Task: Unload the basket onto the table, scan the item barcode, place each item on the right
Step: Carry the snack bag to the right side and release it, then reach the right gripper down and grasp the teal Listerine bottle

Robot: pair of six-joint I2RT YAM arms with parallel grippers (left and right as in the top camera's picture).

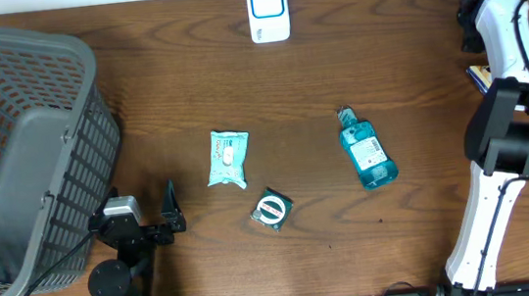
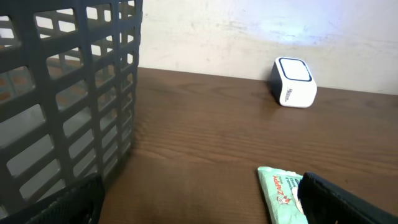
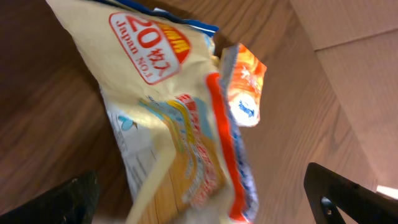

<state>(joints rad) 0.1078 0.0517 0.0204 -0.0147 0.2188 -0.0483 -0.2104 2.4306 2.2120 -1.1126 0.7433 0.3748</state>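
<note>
We see a wood-grain table (image 1: 414, 73) with a dull sheen, a matt grey plastic basket (image 1: 18, 144), a smooth glossy white plastic scanner (image 1: 268, 10) and a crinkled film packet (image 3: 168, 112) (the shiniest surface here).

Noted dark brown wood grain across the table (image 1: 336, 81). Saw a grey basket (image 1: 8, 145) with an open grid pattern, a white scanner (image 1: 268, 10) ringed in blue, a mint-green wipes packet (image 1: 227, 159), a bottle (image 1: 367, 157) of teal-blue liquid with a pale label, and a dark green pouch (image 1: 273, 209) marked with a white ring. Found a cream packet (image 3: 168, 124) bearing a red-edged oval (red lettering inside), orange and blue bands, beside an orange wrapper (image 3: 244, 87).
</note>
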